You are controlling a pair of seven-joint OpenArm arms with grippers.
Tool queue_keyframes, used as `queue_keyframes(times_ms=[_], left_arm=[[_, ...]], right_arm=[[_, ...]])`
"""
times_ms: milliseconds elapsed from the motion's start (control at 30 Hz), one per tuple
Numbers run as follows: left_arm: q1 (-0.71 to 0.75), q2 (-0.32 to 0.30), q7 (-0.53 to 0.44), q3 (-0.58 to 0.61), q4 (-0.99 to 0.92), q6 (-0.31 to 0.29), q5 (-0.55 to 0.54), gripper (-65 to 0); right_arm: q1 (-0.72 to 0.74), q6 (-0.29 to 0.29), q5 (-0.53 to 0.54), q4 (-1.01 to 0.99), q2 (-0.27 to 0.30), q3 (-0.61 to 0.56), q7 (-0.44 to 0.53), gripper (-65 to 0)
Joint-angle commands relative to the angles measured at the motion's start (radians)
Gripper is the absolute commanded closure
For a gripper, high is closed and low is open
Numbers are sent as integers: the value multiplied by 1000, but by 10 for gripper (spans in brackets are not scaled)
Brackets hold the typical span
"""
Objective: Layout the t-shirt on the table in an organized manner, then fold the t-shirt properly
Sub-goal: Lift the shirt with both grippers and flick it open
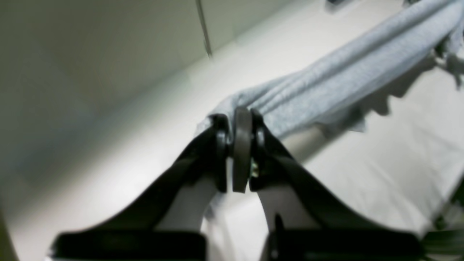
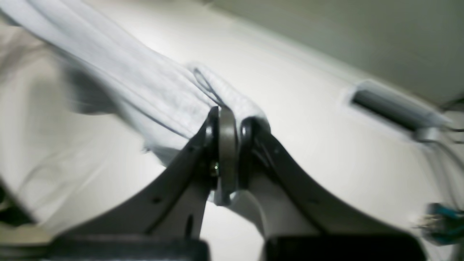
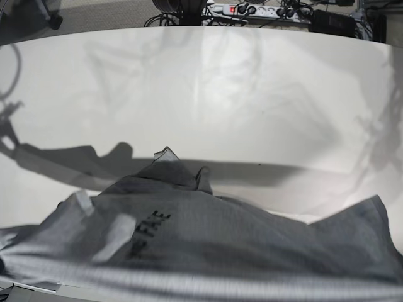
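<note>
In the base view the off-white desk point(image 3: 208, 82) fills nearly the whole frame, glossy, with a curved far edge running from 9 to 3 o'clock across the top. Long soft shadows lie on it: one dark band stretches from 9 o'clock toward the centre, and fainter streaks fall near 3 o'clock. Beyond the far edge, at 12 to 1 o'clock, a power strip point(image 3: 252, 10) with cables lies on a grey carpeted floor point(image 3: 107, 14).

The t-shirt point(image 3: 208, 239) hangs across the lower part of that view, from 7 to 4 o'clock, stretched wide, with black block lettering near 7 o'clock and a small peak of cloth poking up at the centre. Neither arm shows there.

In the right wrist view the right gripper point(image 2: 230, 116) has its jaws pressed together on a bunched edge of the t-shirt point(image 2: 145, 87), which runs off taut toward 10 o'clock above the desk point(image 2: 308, 108). A dark slot-like fitting point(image 2: 391, 108) sits near 3 o'clock; the picture is blurred.

In the left wrist view the left gripper point(image 1: 241, 117) likewise has its jaws clamped on a gathered edge of the t-shirt point(image 1: 344, 72), the cloth stretching toward 2 o'clock and throwing a shadow on the desk point(image 1: 380, 163). A pale wall point(image 1: 90, 47) rises at 10 o'clock.
</note>
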Motion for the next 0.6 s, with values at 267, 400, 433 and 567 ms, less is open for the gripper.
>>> queue_keyframes(times_ms=[267,400,433,567], left_arm=[[278,-16,11,-12,10,16,-73,0],[406,-16,11,-12,10,29,-73,0],[436,-14,11,-12,10,29,-73,0],[553,-14,11,-12,10,28,-73,0]], right_arm=[[-248,-26,133,10,28,12,21,0],[-372,-26,133,10,11,12,21,0],[-399,-26,133,10,1,12,21,0],[-485,-25,133,10,-33,12,21,0]])
